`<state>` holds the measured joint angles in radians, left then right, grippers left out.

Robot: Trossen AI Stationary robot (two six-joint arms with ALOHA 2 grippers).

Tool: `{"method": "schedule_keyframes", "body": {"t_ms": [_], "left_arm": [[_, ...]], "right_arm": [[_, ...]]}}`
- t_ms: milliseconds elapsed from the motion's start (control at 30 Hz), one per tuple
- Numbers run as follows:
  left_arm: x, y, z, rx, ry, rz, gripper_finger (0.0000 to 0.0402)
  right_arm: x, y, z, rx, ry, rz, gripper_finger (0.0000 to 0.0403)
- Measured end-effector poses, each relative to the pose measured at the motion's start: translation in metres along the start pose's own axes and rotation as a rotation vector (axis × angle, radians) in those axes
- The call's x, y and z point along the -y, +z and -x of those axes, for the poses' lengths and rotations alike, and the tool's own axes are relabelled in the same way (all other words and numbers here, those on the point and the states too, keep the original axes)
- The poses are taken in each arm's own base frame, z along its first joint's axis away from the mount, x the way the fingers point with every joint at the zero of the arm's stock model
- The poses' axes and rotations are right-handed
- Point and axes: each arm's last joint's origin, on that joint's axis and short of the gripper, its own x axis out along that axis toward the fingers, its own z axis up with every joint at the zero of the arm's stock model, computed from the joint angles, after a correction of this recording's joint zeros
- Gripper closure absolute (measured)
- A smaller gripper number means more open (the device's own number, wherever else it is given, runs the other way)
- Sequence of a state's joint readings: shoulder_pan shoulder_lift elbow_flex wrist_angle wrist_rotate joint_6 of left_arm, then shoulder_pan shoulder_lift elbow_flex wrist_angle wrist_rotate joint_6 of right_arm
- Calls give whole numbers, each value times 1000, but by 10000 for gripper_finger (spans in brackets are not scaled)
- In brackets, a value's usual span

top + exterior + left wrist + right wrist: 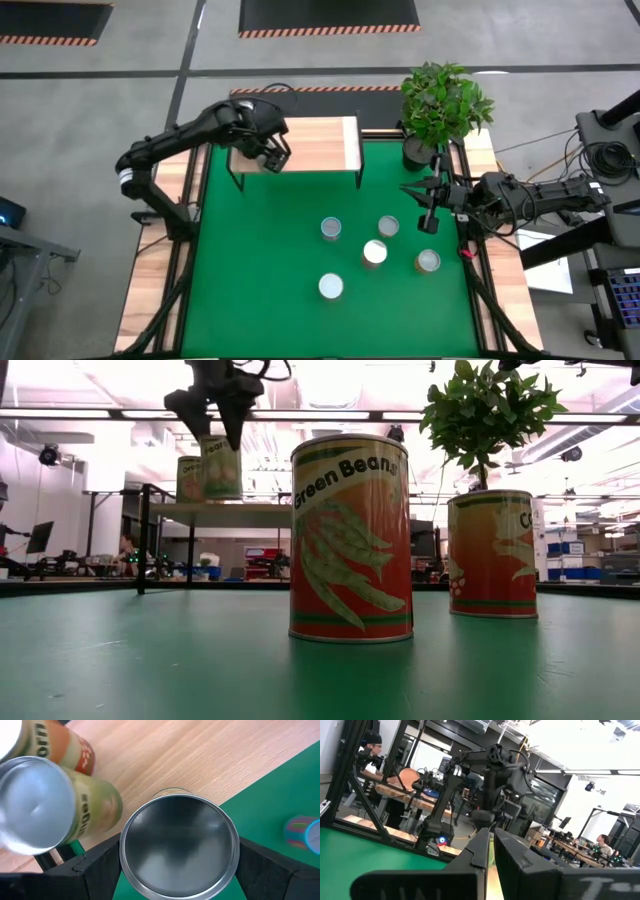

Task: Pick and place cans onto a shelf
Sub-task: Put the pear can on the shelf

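Left gripper (268, 150) over the near left corner of the shelf (325, 140), fingers (100, 862) spread on both sides of a can (179, 845), pinching it. Silvery top of that can seen from above, standing at the shelf's front edge. Beside it on the pale wood, two more cans (37, 805), close together. Lower down on the green mat (260, 280), five cans (375, 253) standing apart, well away from the shelf. Up close in the low view, a green bean can (350, 540) and another can (492, 555) behind it. Right gripper (430, 205) at the mat's right edge, near the plant (443, 100), fingers pressed together, holding nothing.
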<state>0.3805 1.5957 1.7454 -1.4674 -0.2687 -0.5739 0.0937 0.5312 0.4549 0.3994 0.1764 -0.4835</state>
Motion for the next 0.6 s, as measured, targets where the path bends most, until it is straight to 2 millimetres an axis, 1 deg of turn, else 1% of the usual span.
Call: {"method": "schedule_keyframes", "body": {"t_ms": [100, 233, 400, 600], "left_arm": [[4, 2, -8, -32, 21, -21, 92], [7, 5, -13, -30, 35, -31, 83], [6, 6, -14, -23, 58, -33, 65], [5, 5, -13, -18, 58, -37, 62]], "right_arm": [[0, 0, 0, -3, 2, 0, 385], [0, -1, 0, -5, 3, 5, 385], [0, -1, 0, -6, 3, 7, 385], [0, -1, 0, -6, 3, 8, 385]]}}
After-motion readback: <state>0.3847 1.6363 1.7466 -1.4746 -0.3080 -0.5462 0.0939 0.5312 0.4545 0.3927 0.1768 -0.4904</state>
